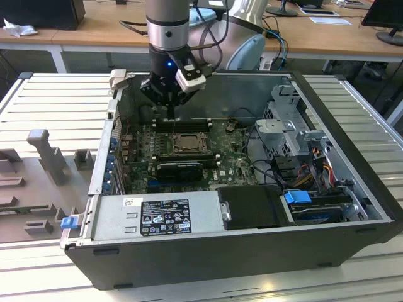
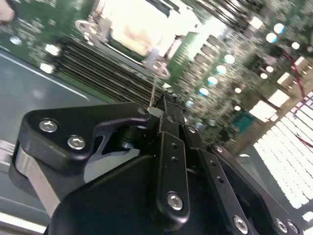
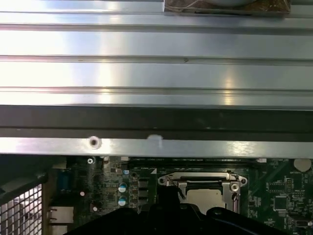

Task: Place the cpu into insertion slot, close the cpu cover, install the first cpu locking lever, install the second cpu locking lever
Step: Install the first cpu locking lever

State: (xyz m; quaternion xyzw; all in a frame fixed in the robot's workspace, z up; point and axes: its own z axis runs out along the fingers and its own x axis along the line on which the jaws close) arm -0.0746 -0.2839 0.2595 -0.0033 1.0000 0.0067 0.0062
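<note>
Gripper [image 1: 171, 112] fingers pressed together above insertion slot [image 1: 187, 143]; cpu [image 3: 209, 198] seemingly seated, partly hidden.

My claw [image 1: 170, 115] hangs inside the open computer case [image 1: 352, 151], which lies on the table [image 1: 56, 107]. Directly below and in front of it, the insertion slot [image 1: 187, 143] sits on the motherboard [image 1: 233, 165]; memory slots [image 1: 181, 125] run behind the slot. Power supply [image 1: 157, 216] along the case's near wall. Drive cage [image 1: 286, 129] toward the exterior view's right.
</note>
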